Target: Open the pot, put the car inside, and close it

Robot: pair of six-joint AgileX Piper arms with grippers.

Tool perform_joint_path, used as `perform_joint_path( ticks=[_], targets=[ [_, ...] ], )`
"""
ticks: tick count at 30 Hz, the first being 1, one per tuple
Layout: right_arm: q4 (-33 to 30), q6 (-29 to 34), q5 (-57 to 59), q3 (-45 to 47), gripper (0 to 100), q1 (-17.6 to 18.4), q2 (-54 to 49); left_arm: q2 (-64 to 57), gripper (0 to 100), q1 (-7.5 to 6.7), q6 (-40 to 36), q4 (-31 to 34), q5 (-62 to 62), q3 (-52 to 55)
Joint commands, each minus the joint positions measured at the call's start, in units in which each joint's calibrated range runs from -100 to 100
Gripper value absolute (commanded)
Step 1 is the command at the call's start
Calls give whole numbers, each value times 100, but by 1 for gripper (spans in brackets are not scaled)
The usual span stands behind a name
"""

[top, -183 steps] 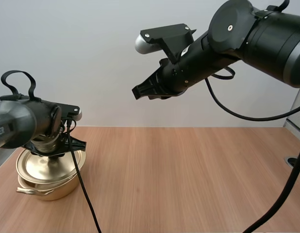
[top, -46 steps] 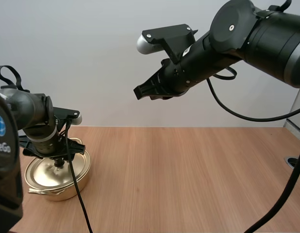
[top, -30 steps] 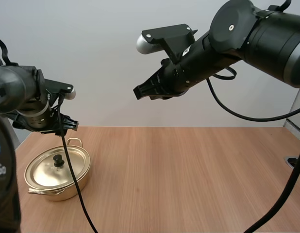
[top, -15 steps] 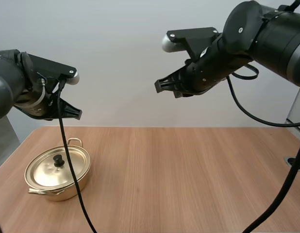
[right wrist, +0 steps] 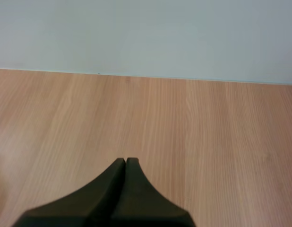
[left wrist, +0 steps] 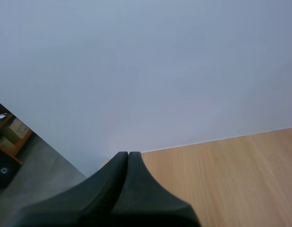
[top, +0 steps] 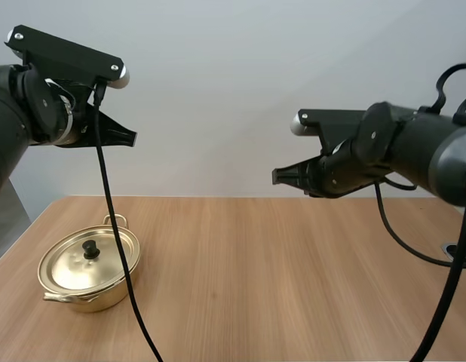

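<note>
Gold pot (top: pixel 88 280) sat on the wooden table (top: pixel 293 286), lid (top: pixel 105 256) on, black knob (top: pixel 90 247) on top. Left gripper (top: pixel 130 139) was well above the pot, fingers pressed together into one wedge, holding nothing. Right gripper (top: pixel 278 176) hung in the air well to the pot's right, higher than it, fingers likewise together, empty. Neither gripper touched the pot.

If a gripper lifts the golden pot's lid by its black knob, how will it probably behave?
The lid looks like thin shiny metal, so probably stiff and light. Its knob is small and round, so the lid may slip or swing.
</note>
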Motion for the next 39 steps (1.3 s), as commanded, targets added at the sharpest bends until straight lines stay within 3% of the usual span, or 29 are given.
perform_joint_path(
  ticks=[1, 3, 8, 18, 28, 36, 39],
  targets=[
    [4, 3, -2134, 1384, 0, 1, 11, -73, 0, -121, -622, 83, -130, 132],
    [4, 3, -2748, 1623, 0, 1, 11, -244, 0, -226, -998, 280, -443, 422],
    [-8, 3, -2709, 1988, 0, 1, 11, -900, 0, -455, -1772, 948, -1514, 1575],
    [-87, 3, -2925, 2973, 0, 1, -473, -2754, 0, -886, -2067, 1358, -1921, 3485],
    [-126, -110, -4966, 4372, 0, 1, -2079, -4455, 0, -973, -2389, 1369, -1921, 4912],
    [-86, -110, -5131, 4792, 0, 1, -3080, -5301, 0, -973, -2589, 1369, -1921, 5716],
    [-86, -100, -5025, 4792, 0, -9, -3421, -5301, 0, -949, -2609, 1358, -1388, 5716]
  ],
)
